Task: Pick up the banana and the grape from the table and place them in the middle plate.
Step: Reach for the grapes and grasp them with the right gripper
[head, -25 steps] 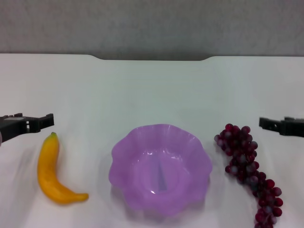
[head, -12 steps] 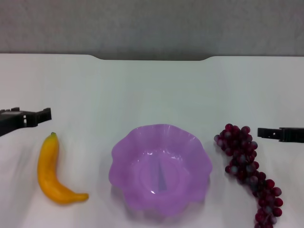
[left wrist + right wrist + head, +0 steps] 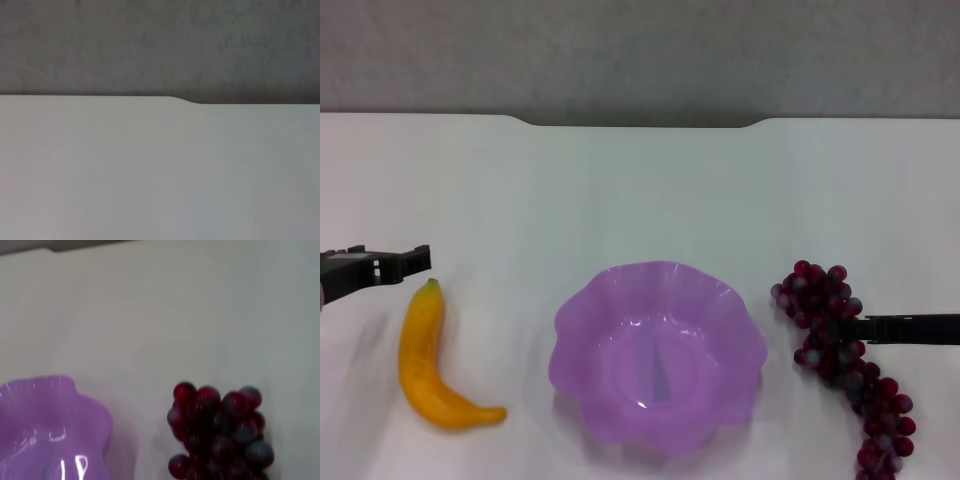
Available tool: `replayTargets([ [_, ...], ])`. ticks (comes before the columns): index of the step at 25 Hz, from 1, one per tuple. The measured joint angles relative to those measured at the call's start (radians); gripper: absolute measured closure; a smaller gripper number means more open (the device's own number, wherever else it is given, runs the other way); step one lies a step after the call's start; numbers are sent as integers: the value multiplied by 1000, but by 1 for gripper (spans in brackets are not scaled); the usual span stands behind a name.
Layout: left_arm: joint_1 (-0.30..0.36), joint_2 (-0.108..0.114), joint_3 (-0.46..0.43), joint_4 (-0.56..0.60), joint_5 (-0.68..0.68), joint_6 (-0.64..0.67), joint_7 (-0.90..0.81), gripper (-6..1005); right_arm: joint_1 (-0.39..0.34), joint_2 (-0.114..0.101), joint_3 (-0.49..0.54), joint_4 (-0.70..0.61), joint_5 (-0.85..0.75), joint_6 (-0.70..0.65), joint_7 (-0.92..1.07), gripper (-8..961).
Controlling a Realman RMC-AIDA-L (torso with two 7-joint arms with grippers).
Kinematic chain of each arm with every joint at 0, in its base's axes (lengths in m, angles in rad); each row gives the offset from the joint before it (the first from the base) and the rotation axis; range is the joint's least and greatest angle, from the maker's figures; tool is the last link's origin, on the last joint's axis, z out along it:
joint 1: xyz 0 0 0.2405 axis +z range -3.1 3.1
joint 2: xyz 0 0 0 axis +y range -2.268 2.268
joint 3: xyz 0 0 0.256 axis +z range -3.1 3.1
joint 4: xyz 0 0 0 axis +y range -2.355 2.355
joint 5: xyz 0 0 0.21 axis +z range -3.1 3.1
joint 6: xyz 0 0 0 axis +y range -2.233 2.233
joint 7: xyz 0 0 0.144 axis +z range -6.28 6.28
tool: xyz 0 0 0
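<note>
White bench [image 3: 640,190], grey wall behind. The middle plate [image 3: 582,330] sits empty; the banana [image 3: 424,362] lies left, the grape [image 3: 840,350] right. The left pincer [image 3: 400,263] hovers by the banana's stem, the right pincer [image 3: 880,328] over the grapes; I cannot tell either's spread.

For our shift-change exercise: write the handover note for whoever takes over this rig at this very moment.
Left tool: at the table's left edge, just beyond the banana's stem tip, holding nothing.
Right tool: reaching in from the right, over the upper part of the grape; grip cannot be judged.
Banana: on the table, left of the middle plate.
Grape: on the table, right of the plate.
Done: nothing in the plate.
Left: both fruits.
</note>
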Motion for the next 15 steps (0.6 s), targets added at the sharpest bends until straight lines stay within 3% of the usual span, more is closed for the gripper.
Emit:
replayTargets([
  [7, -1, -1, 1, 0, -2, 1, -2, 107, 27, -1, -17, -57, 1, -42, -3, 165],
  [15, -1, -1, 1, 0, -1, 3, -2, 107, 53, 1, -114, -106, 1, -134, -4, 170],
])
